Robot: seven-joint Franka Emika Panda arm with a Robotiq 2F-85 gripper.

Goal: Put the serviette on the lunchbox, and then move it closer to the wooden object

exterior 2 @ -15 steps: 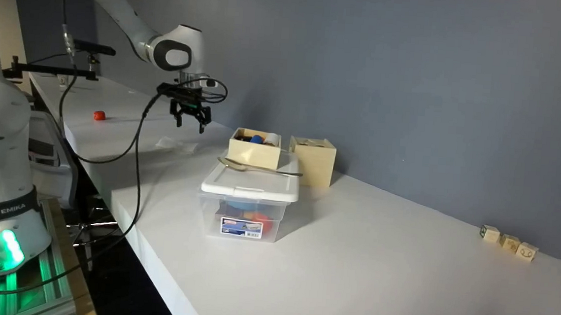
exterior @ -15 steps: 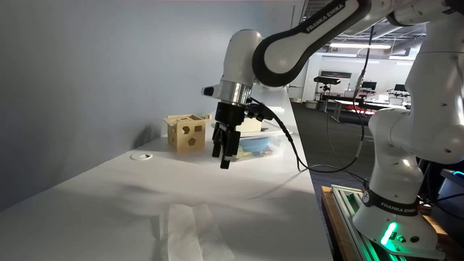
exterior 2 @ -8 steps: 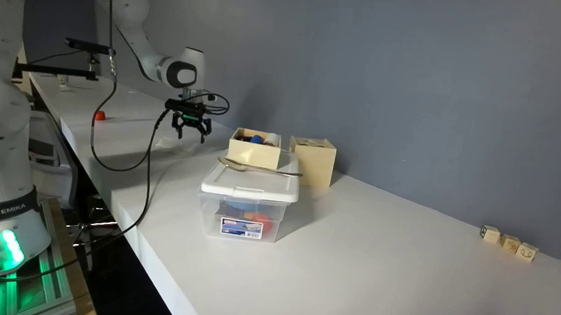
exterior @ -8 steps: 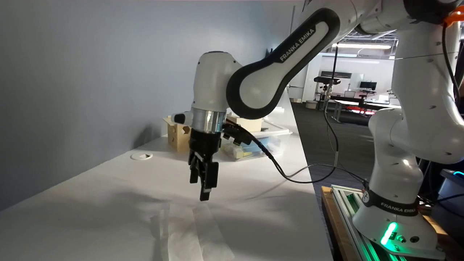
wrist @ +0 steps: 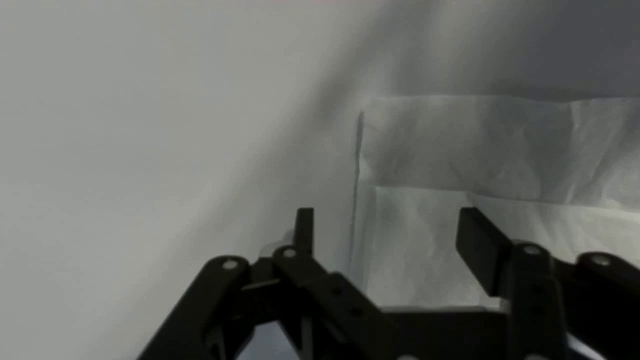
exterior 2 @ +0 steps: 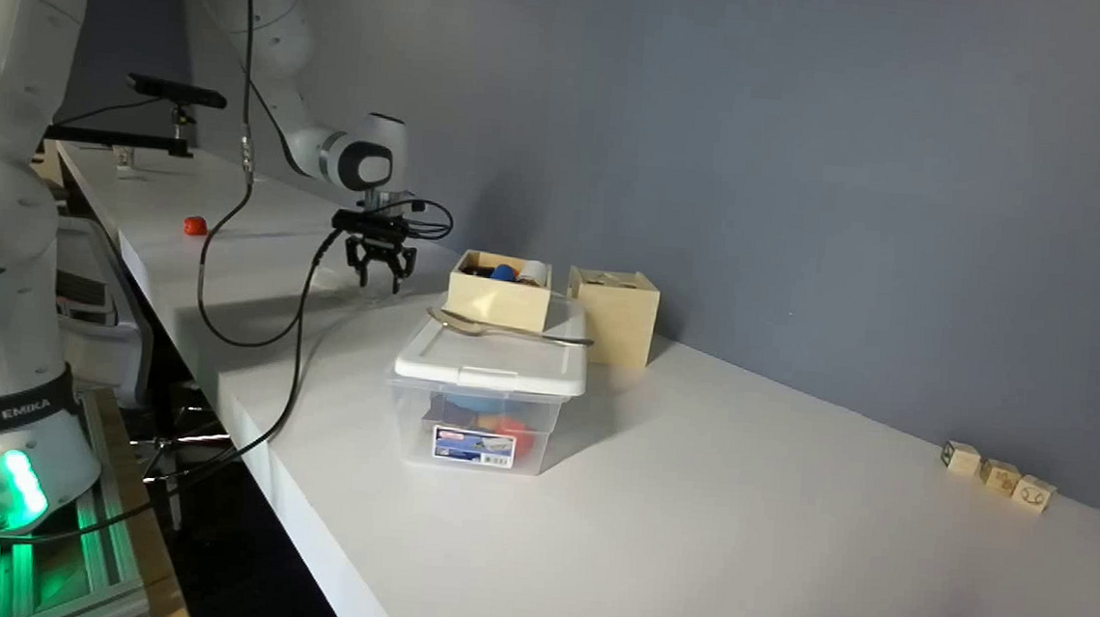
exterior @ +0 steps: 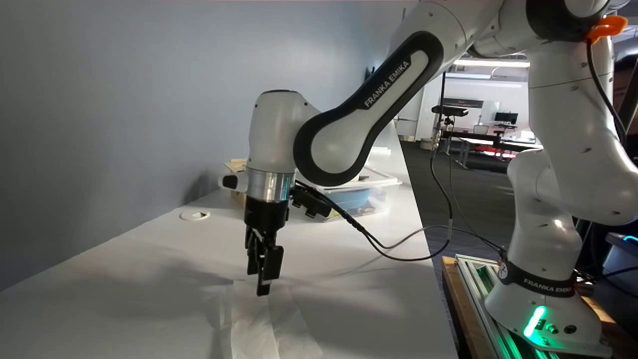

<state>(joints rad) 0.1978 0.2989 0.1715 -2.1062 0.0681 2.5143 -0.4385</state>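
In the last sec the black two-finger gripper (wrist: 387, 227) came down over the upper end of the thin white rectangular paper-like serviette (exterior: 261, 324), lower ctr. in an exterior view; the serviette itself hasn't shifted. Wrist view: jaws parted, nothing held, serviette edge betw. them; can't tell if touching. Prob. lining up a pinch. White-lidded clear plastic lunchbox (exterior 2: 492, 372) & light tan wooden cube (exterior 2: 612, 323), mid-frame in an exterior view, unmoved, so placing's all to come.

There is room over the flat white table (exterior: 379, 319) beside the thin white paper sheet (exterior: 254, 329). A small tan wooden box (exterior 2: 497, 302) and shiny metal cutlery (exterior 2: 467, 326) crowd the clear plastic tub with the white lid (exterior 2: 497, 368). A tan wooden cube (exterior 2: 612, 321) stands in the way between it and the grey wall (exterior 2: 856, 223).
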